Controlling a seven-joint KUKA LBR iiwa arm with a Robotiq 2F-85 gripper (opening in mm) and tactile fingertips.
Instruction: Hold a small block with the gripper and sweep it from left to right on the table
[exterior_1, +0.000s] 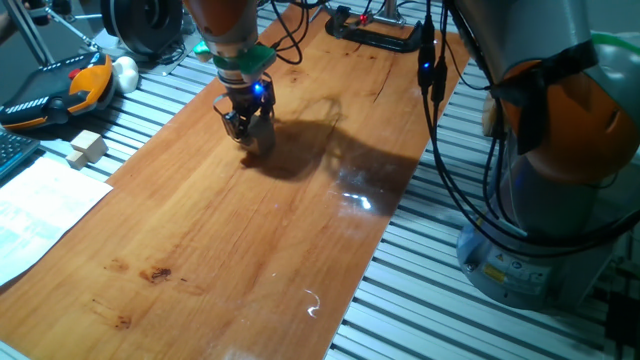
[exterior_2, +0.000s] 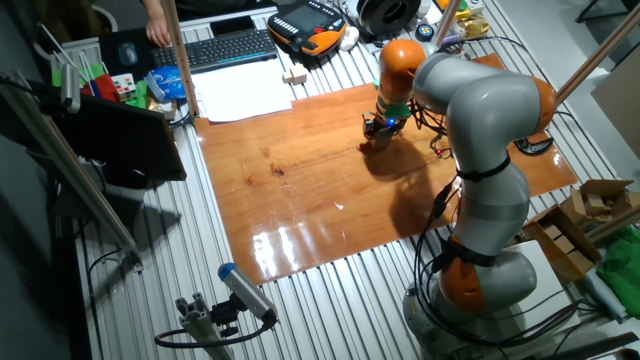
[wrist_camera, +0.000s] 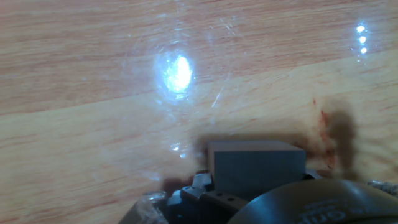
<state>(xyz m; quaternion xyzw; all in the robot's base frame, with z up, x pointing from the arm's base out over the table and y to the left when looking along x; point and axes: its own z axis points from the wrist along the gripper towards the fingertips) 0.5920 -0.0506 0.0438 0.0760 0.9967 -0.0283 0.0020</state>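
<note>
One fixed view showed the table (exterior_1: 230, 230) lying bare ahead. The gripper (exterior_1: 250, 133) stood low over its far end, fingers clamped on the small block (wrist_camera: 256, 167), apparently held near the board for sweeping.

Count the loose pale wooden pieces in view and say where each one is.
2. The small block sits at the gripper, low over the table. A longer stepped wooden piece lies off the board on the aluminium slats. Others may be hidden in the clutter.
</note>
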